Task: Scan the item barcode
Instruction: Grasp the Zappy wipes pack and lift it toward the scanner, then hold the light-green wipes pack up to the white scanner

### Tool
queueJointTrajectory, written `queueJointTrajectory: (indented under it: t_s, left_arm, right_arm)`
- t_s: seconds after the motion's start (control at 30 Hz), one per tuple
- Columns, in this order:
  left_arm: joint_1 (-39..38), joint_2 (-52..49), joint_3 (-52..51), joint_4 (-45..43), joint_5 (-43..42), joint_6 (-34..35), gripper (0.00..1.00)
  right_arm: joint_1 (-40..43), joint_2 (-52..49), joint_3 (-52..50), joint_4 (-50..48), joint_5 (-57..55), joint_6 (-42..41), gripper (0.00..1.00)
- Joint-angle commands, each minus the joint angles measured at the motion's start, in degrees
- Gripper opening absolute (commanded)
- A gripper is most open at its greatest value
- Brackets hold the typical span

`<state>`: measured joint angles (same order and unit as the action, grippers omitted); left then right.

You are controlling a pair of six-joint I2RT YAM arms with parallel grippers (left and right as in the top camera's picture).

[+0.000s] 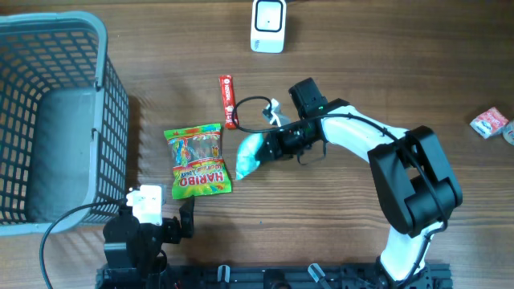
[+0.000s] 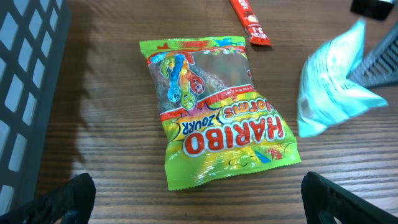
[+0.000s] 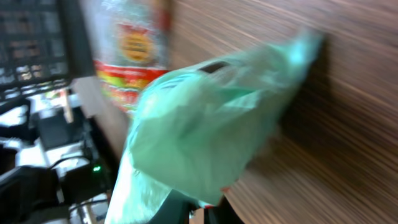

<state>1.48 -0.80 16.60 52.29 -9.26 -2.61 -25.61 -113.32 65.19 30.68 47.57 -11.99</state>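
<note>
A pale teal packet (image 1: 249,155) hangs just above the table's middle, and my right gripper (image 1: 275,147) is shut on its right end. In the right wrist view the teal packet (image 3: 205,124) fills the frame, blurred, with the right gripper (image 3: 200,210) pinching its lower edge. No barcode shows on it. A white scanner (image 1: 267,26) stands at the back of the table. My left gripper (image 2: 199,202) is wide open low over the table, just in front of a green Haribo bag (image 2: 217,112). The teal packet (image 2: 329,81) shows to that bag's right.
The Haribo bag (image 1: 199,159) lies flat left of the packet, a red candy bar (image 1: 228,100) behind it. A grey basket (image 1: 100,48) fills the left side. A small pink packet (image 1: 490,122) lies at the far right edge.
</note>
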Motion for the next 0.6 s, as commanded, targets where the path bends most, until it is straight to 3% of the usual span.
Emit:
queueJointTrajectory:
  t_s: [0.0,0.07,0.1,0.13,0.23,0.37,0.53,0.57]
  left_arm:
    - [0.31,0.48,0.04,-0.11,0.13,0.52,1.0]
    - [0.31,0.48,0.04,-0.11,0.13,0.52,1.0]
    - [0.31,0.48,0.04,-0.11,0.13,0.52,1.0]
    - [0.31,0.48,0.04,-0.11,0.13,0.52,1.0]
    - [0.31,0.48,0.04,-0.11,0.13,0.52,1.0]
    - [0.31,0.48,0.04,-0.11,0.13,0.52,1.0]
    - [0.31,0.48,0.04,-0.11,0.13,0.52,1.0]
    - [0.31,0.48,0.04,-0.11,0.13,0.52,1.0]
  right_arm:
    - [-0.02,0.28,-0.11,4.5,-18.84,-6.47,0.26]
    - [-0.02,0.28,-0.11,6.51,-23.61,-9.38,0.73]
    - [-0.02,0.28,-0.07,6.16,-22.69,-9.38,0.9]
    - [-0.02,0.28,-0.02,5.86,-20.65,-9.38,0.99]
    - [-0.02,0.28,-0.02,3.37,-12.48,-9.75,1.0]
    - [-2.12,0.26,-0.07,0.9,-17.81,-20.28,1.0]
    - [-7.69,-5.01,-0.09,1.05,-18.4,-26.1,0.94]
    - [-8.83,-8.0,-0.07,1.29,-18.4,-29.07,0.67]
